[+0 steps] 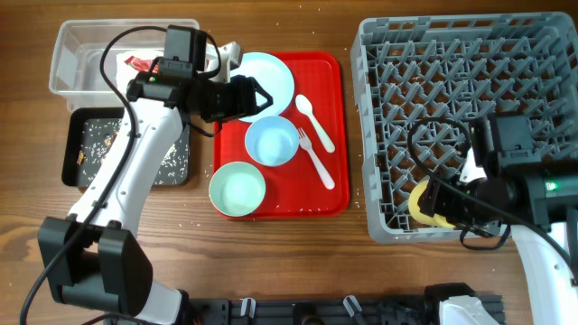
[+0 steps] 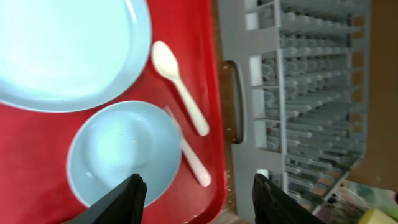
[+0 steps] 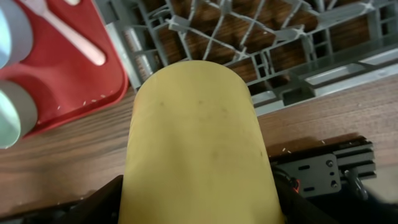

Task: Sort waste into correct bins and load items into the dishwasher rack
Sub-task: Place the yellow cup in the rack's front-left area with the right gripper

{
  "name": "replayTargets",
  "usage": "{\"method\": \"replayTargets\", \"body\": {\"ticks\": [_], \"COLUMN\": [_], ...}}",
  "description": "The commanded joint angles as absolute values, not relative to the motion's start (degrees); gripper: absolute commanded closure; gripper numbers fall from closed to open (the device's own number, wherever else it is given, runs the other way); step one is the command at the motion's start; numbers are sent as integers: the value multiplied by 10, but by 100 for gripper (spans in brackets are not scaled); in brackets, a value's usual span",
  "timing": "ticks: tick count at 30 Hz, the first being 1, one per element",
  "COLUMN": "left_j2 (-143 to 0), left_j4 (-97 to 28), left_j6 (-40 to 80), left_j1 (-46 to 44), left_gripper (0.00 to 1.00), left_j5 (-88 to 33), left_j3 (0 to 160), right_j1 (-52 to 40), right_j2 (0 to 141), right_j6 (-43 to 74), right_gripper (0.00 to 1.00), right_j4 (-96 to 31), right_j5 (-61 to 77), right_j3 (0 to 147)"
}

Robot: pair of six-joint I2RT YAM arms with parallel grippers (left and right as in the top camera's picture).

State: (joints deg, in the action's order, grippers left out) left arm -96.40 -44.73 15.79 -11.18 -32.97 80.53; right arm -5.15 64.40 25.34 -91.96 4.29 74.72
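Rack pegs beside yellow cup, right hand clamped

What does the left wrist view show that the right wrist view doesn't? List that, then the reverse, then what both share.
Left wrist only: the light blue plate, the white spoon and the open left gripper.
Right wrist only: an edge of the mint-green bowl.
Both: the yellow cup (only a bit of it in the left wrist view), the red tray, the grey rack, the white fork by its handle, and the light blue bowl, which is only a sliver in the right wrist view.
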Motion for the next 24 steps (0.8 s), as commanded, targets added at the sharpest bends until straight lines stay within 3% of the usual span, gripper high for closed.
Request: {"method": "replayTargets", "body": {"ticks": [1,9,18,22,24], "left_j2": [-934,-829,-815,-815,-815], "left_j4": [-460,-496,-505,-505,-505], "left_j6": [152,153,153,153,153], "left_j1": [-111,-111,-111,-111,-111], "left_gripper": [43,39,37,36,36], "left_j5": [-248,-94,-74,-74,-74], "left_j3": [811,811,811,811,811], "right_j1": [-52,-53,-55,-74,-76], "right_j2": [663,734,794,824,825], "right_j6": [272,260,240,240,242], "right_gripper": [52,52,51,23,16], "right_j4": [-915,-837,-768,-757,-741], "right_j5": [15,35,52,52,57], "right_j3": [719,669,631,621,627]}}
